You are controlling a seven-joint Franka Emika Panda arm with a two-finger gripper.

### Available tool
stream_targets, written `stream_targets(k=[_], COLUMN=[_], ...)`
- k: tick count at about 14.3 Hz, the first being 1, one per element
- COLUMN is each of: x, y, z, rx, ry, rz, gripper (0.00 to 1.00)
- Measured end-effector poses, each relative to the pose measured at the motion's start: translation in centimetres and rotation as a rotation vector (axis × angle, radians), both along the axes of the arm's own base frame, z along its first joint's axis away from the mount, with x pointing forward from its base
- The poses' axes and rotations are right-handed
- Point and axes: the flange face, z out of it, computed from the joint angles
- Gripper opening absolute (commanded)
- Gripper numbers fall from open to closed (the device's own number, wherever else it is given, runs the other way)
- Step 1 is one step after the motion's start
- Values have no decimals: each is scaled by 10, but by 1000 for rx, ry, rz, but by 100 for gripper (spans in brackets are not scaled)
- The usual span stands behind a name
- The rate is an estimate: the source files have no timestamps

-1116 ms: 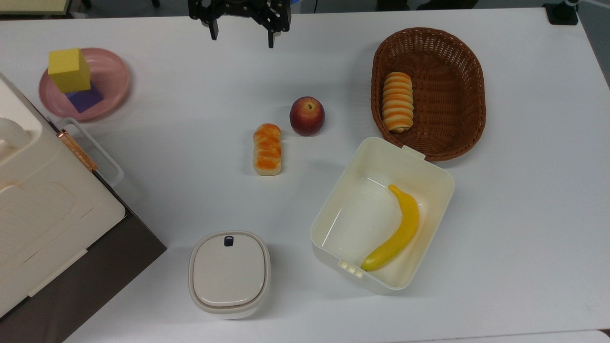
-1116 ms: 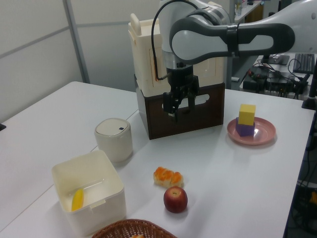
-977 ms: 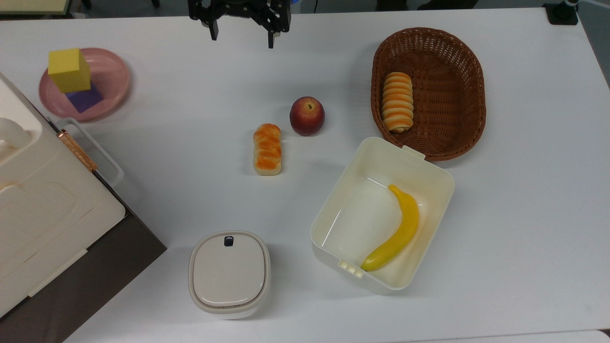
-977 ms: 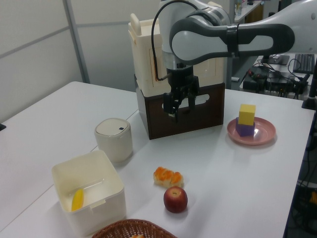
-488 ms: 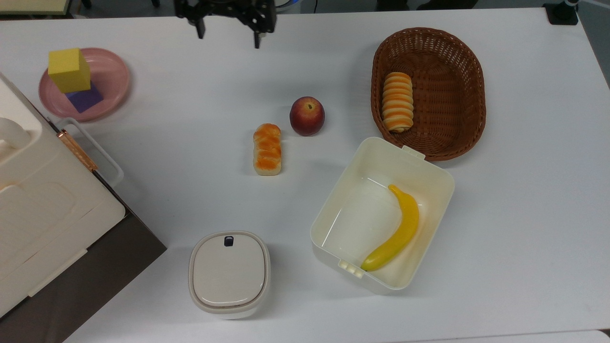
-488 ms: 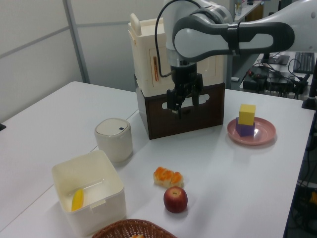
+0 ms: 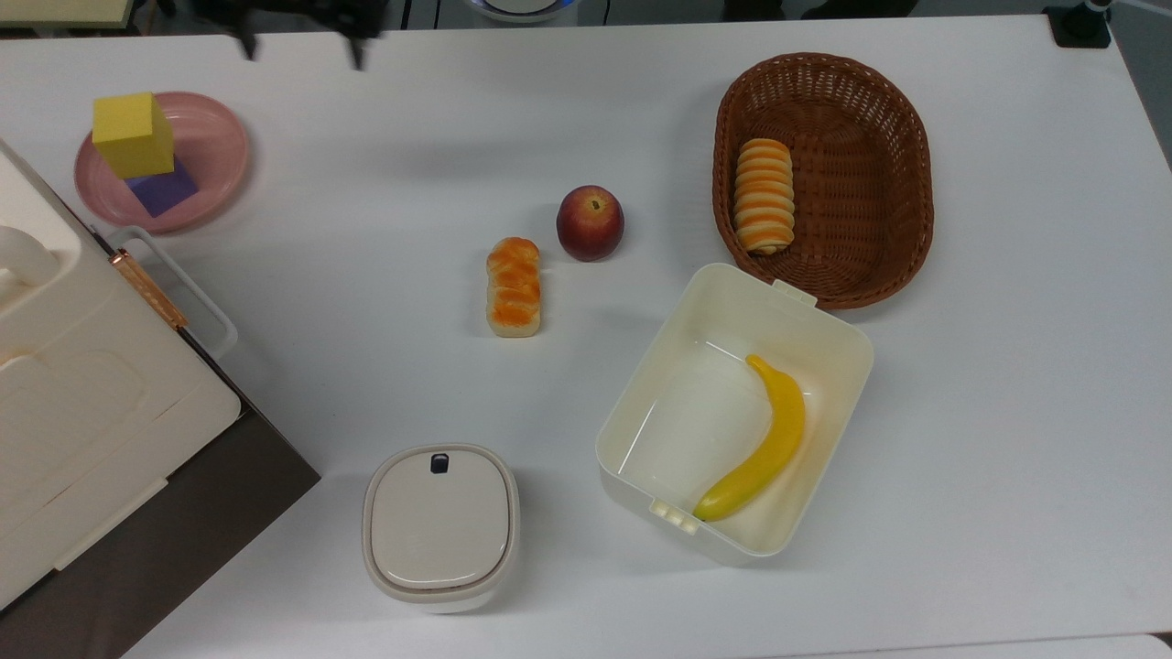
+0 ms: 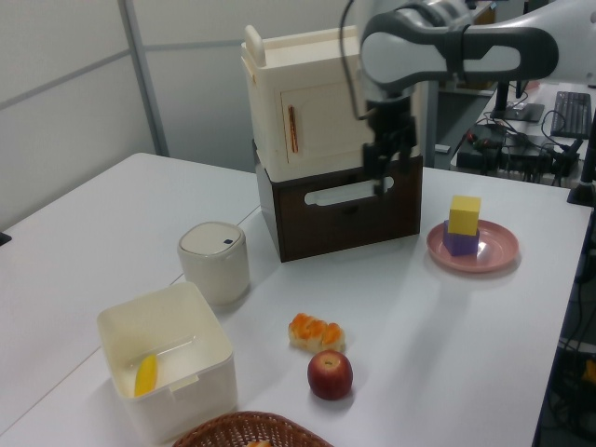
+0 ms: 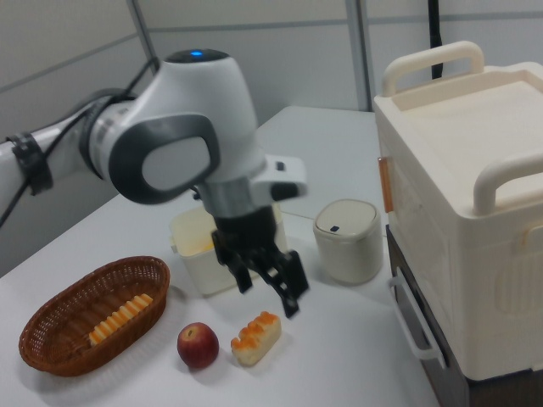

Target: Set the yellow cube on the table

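gripper (image 7: 300, 50) hanging at the table's (image 7: 385, 165) far edge, fingers spread wide, gripping nothing | yellow cube (image 7: 133, 135) sitting atop purple cube (image 7: 162, 188) on pink plate (image 7: 215, 151) | cube lying at about 8 o'clock from the jaws in the top view — near, not touching

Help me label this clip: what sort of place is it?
Probably a robotics lab or office: a robot arm over a white table of toy food, with a keyboard on a desk behind.
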Motion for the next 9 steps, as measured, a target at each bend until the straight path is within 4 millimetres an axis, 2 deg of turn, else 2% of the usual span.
stream_targets(k=[4,5,7,9], x=[-29,-40,-52,-58], y=[-76,-98,-122,-145], z=[-6,-14,-31,-61], rx=[14,25,34,29], ry=[22,40,80,152], rz=[45,73,104,119], gripper=[100,100,100,100])
